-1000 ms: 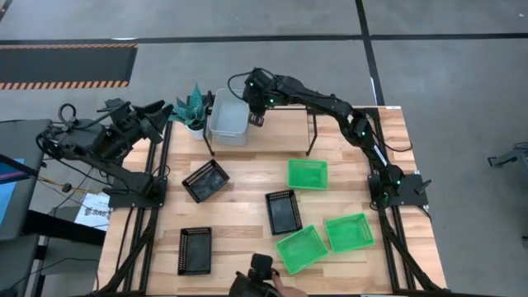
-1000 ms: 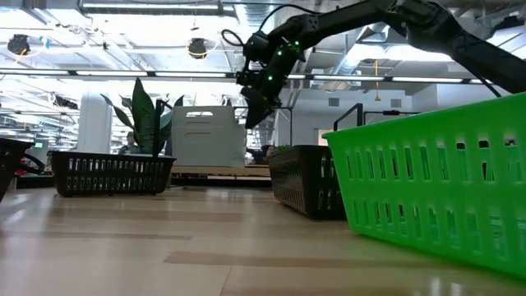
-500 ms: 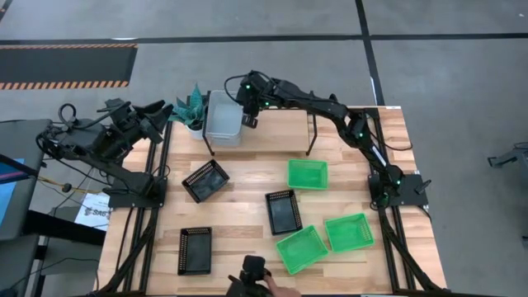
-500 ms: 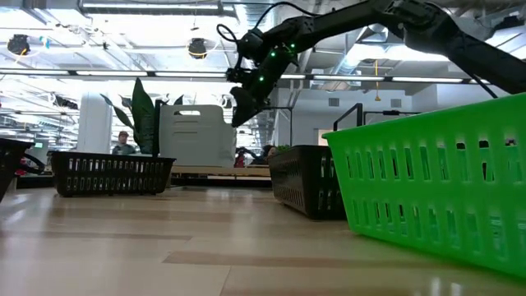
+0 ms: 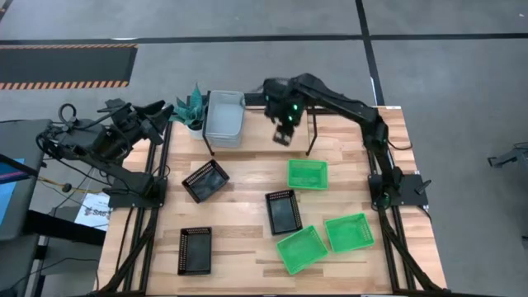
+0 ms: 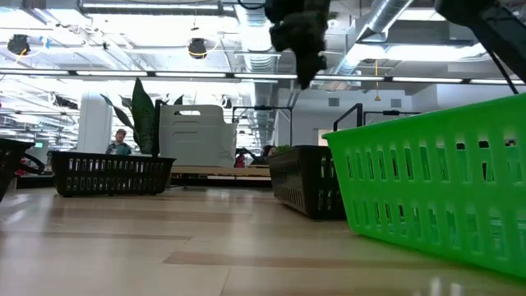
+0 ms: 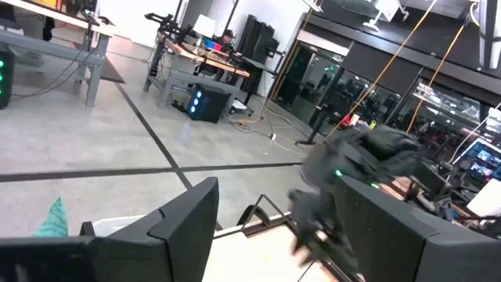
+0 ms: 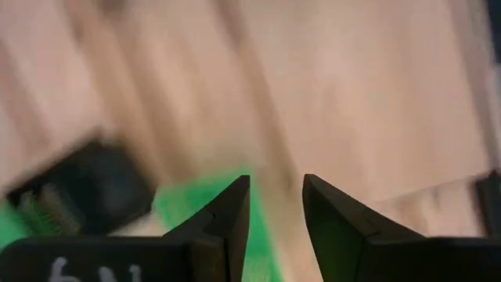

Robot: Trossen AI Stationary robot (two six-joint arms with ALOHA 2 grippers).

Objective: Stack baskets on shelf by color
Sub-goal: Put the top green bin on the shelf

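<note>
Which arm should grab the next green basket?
Right. Its tool hangs open and empty over the table's far side, close to the nearest green basket. The left arm is folded off the table's left edge, its tool by the plant.

A bright green basket (image 6: 436, 193) is filling the right foreground on the wooden table (image 6: 164, 255). Behind it, 1 black basket (image 6: 306, 181) is sitting near centre, and another black basket (image 6: 111, 173) is sitting well apart at left. A grey-white basket (image 6: 201, 136) is standing at the back beside a potted plant (image 6: 146, 111). The right gripper (image 6: 306, 70) is hanging overhead, nothing visible between its fingers. A person (image 6: 120, 141) is showing in the room beyond.
</note>
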